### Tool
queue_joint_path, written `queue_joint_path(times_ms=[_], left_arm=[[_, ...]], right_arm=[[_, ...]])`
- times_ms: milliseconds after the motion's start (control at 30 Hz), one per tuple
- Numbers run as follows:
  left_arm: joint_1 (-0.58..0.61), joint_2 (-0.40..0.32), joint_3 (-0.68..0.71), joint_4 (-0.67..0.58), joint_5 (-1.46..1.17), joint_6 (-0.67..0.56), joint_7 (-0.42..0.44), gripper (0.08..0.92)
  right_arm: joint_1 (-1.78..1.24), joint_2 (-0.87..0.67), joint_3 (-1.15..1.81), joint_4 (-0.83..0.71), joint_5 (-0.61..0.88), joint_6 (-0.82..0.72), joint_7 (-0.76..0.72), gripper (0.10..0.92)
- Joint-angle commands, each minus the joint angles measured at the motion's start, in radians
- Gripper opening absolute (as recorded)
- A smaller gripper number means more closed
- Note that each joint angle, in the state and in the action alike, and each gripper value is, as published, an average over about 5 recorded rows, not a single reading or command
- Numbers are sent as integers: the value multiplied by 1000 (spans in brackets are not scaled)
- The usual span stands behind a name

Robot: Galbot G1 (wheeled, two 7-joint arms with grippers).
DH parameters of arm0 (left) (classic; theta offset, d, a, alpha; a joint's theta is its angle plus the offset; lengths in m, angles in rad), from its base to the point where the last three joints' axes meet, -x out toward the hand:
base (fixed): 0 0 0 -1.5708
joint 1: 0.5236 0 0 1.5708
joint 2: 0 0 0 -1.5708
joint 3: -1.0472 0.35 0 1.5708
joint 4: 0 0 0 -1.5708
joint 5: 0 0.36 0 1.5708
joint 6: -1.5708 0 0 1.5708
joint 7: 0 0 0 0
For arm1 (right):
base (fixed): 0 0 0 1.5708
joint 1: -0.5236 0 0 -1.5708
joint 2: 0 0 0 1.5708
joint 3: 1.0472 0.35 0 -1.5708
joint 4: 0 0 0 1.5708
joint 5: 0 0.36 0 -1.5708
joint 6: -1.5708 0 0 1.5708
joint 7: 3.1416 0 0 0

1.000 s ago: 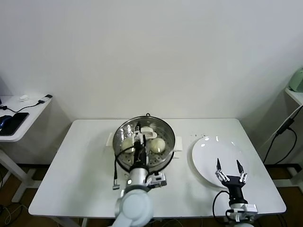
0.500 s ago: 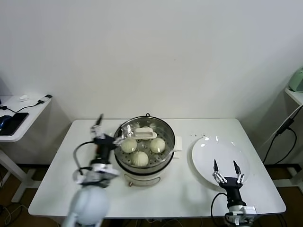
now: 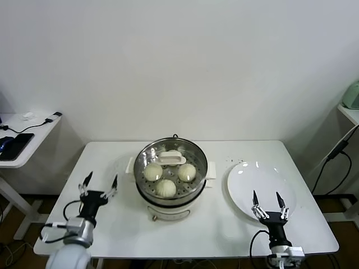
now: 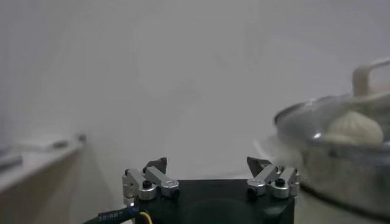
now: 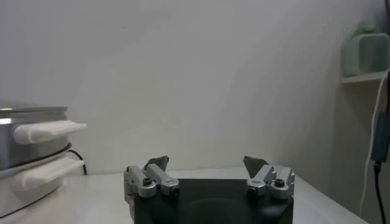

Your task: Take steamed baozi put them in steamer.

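Buns in the pot, both arms low and empty at the near edge of the tabletop [image 3: 112,224].

The steamer [image 3: 171,175] sits mid-table with three steamed baozi [image 3: 165,186] plainly on its perforated tray; a fourth may hide behind the white handle on top of the clear lid covering the pot, which I cannot confirm. The left gripper [image 3: 100,182] hovers with fingers spread and nothing between them, the steamer off to its inner side, well apart. The right gripper [image 3: 267,199], fingers likewise spread and empty, hangs over the near rim of the bare white plate [image 3: 247,176], which suggests the loading is finished. The left wrist view alone shows a bun's domed top above the steel rim; the right wrist view shows only the steamer's side handles.
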Motion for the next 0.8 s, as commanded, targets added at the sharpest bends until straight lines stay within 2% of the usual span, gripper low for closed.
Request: queue_joint_path(times_ms=[33, 800], left_arm=[[71, 17, -62, 217, -221, -201, 42, 823], [80, -18, -42, 193, -189, -247, 22, 823]], right_arm=[[-4, -17, -6, -9, 22, 5, -2, 823], [-3, -21, -16, -17, 19, -18, -5, 823]])
